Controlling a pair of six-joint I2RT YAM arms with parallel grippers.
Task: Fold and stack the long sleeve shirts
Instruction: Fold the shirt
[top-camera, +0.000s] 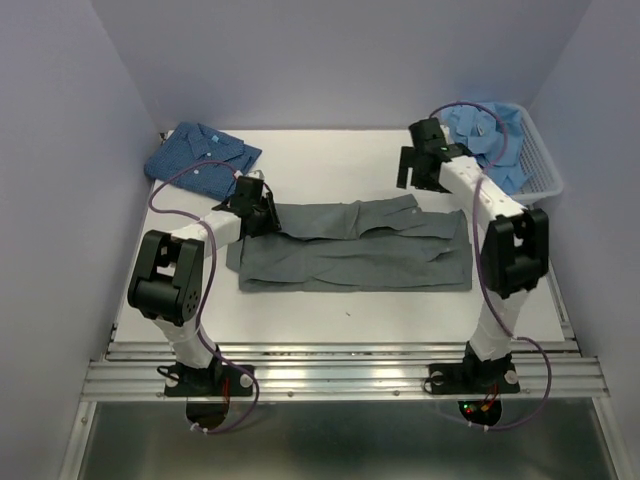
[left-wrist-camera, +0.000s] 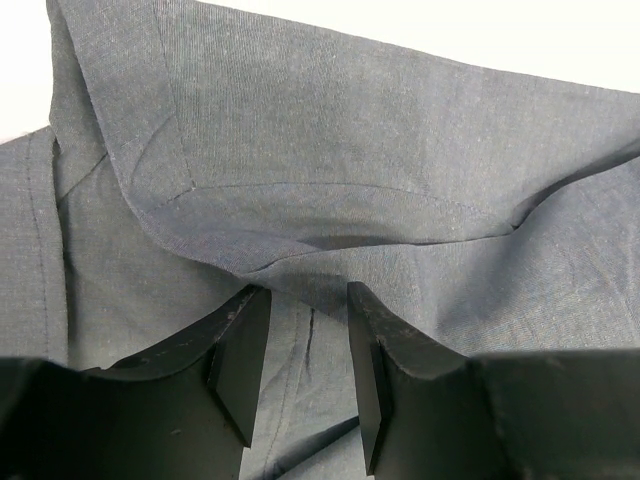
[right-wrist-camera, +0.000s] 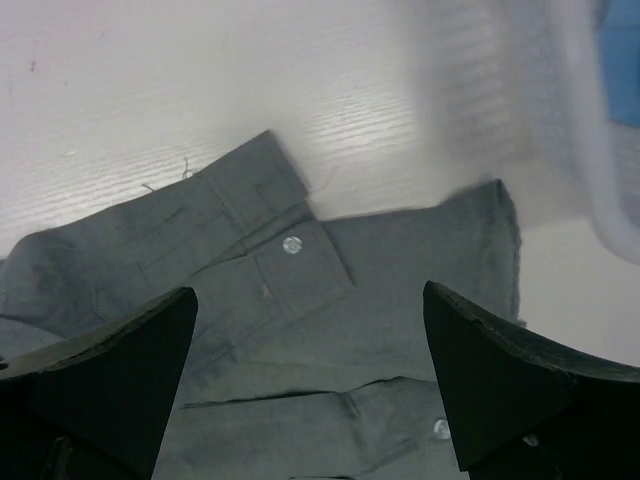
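Lying flat on the surface (top-camera: 330, 150), grey shirt (top-camera: 355, 245) is seen. Right fingers (right-wrist-camera: 110, 370) are spread wide above its cuff (right-wrist-camera: 300, 265), nothing held. Cloth is seen between part-closed left fingers (left-wrist-camera: 240, 350) (grip can't be told).

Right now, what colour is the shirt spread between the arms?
Dark grey shirt; top external view.

You overlook the white table (top-camera: 330, 300) from above; both wrist views closely face the dark grey cloth shirt (left-wrist-camera: 350, 150).
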